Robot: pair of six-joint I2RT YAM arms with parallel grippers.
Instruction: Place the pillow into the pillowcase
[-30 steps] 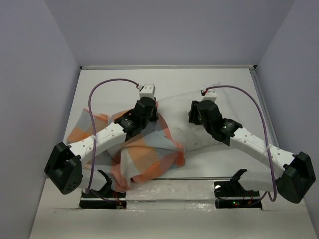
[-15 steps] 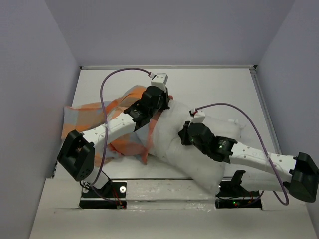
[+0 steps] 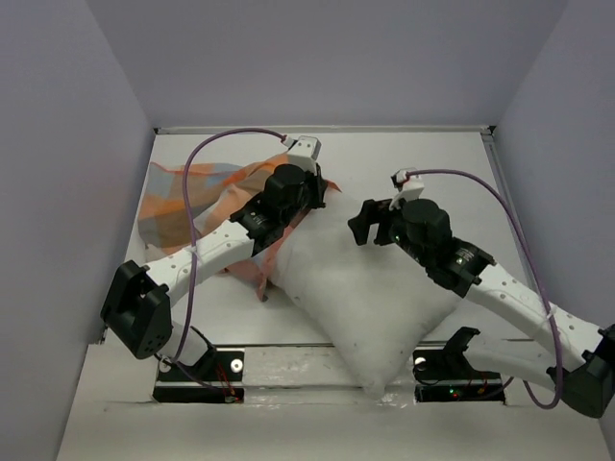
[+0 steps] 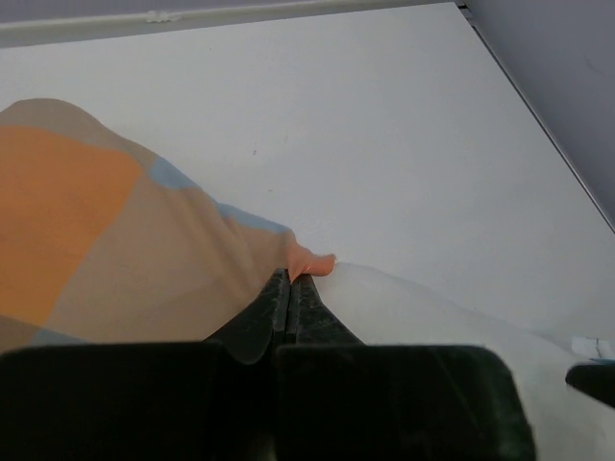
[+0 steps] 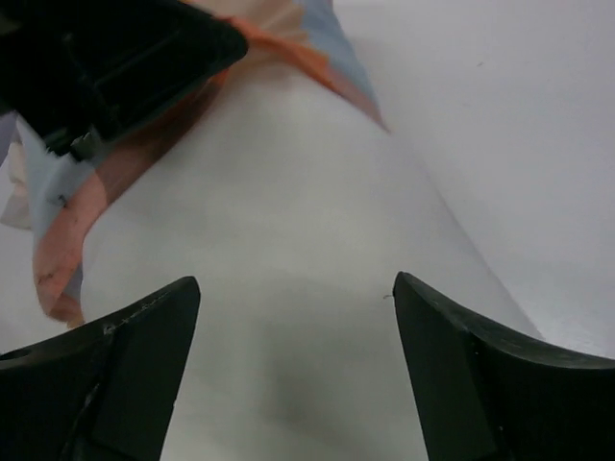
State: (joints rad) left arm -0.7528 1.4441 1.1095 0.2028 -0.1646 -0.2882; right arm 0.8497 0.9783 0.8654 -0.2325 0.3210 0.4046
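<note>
The plain white pillow (image 3: 360,288) lies slantwise across the table's middle, one corner hanging over the near edge. Its far end goes into the checked orange, grey-blue and cream pillowcase (image 3: 192,192), which is bunched at the back left. My left gripper (image 4: 291,279) is shut on the pillowcase's orange edge (image 4: 312,261) right where it meets the pillow (image 4: 432,317); in the top view the left gripper (image 3: 306,204) sits at the mouth. My right gripper (image 5: 293,298) is open, its jaws wide apart above the pillow (image 5: 279,240), holding nothing. It shows in the top view (image 3: 363,226) too.
The table (image 3: 413,158) is walled at the back and both sides by grey panels. A purple cable (image 3: 231,139) loops over the left arm, another (image 3: 480,187) over the right arm. Two black stands (image 3: 452,357) sit at the near edge.
The right gripper let go of the pillow and rose toward the back. The left gripper pulled the pillowcase mouth back and right. The pillow now lies flatter, its corner over the near edge.
</note>
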